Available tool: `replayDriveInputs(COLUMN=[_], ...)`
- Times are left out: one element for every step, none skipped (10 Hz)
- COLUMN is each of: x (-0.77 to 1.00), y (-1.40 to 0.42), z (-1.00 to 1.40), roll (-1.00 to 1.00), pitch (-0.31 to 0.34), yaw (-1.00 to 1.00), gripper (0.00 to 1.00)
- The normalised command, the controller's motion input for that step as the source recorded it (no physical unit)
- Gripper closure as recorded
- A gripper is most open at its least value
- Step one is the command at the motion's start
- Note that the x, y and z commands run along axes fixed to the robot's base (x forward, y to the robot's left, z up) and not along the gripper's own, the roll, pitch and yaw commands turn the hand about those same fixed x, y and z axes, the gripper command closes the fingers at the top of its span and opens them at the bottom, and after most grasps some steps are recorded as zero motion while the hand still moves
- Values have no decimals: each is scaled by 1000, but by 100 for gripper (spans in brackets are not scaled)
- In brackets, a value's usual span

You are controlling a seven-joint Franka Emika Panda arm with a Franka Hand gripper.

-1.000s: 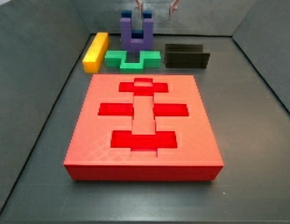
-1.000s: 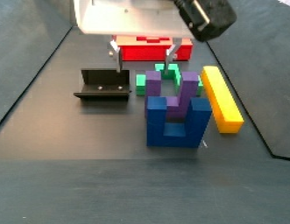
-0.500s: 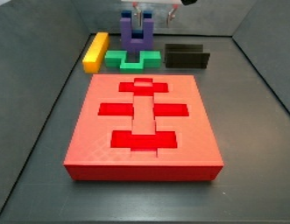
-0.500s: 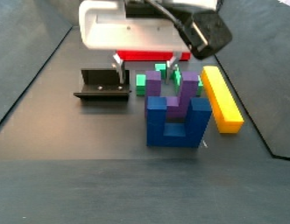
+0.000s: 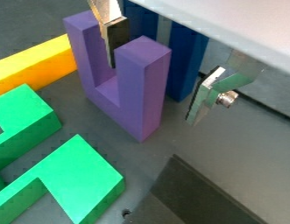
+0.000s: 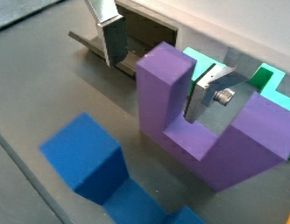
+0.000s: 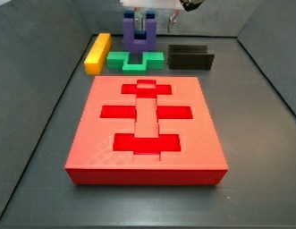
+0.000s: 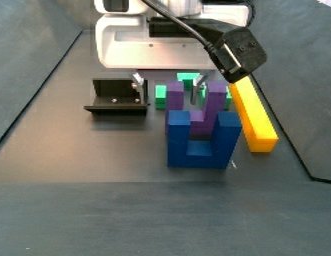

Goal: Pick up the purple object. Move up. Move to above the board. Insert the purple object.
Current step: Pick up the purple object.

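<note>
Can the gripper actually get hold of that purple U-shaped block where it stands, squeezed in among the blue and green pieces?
Probably yes. The gripper is open and already straddles one prong of the purple object: one finger sits in the slot between the prongs, the other outside. The blue block stands close by, but nothing blocks the fingers.

Purple object (image 5: 121,80): matte U-shaped block, upright, prongs up, at far end of floor beyond board, one prong between fingers of my gripper (image 6: 153,66). Board (image 7: 147,131): big red slab, flat, brighter recessed cutouts on top.
</note>
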Motion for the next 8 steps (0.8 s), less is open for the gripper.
replayDriveInputs(x=[0,0,0,0,0,0,0,0], y=[0,0,0,0,0,0,0,0], z=[0,0,0,0,0,0,0,0], roll=[4,9,0,0,0,0,0,0], pitch=[0,0,0,0,0,0,0,0], yaw=[0,0,0,0,0,0,0,0], gripper=[0,0,0,100,100,100,100,100])
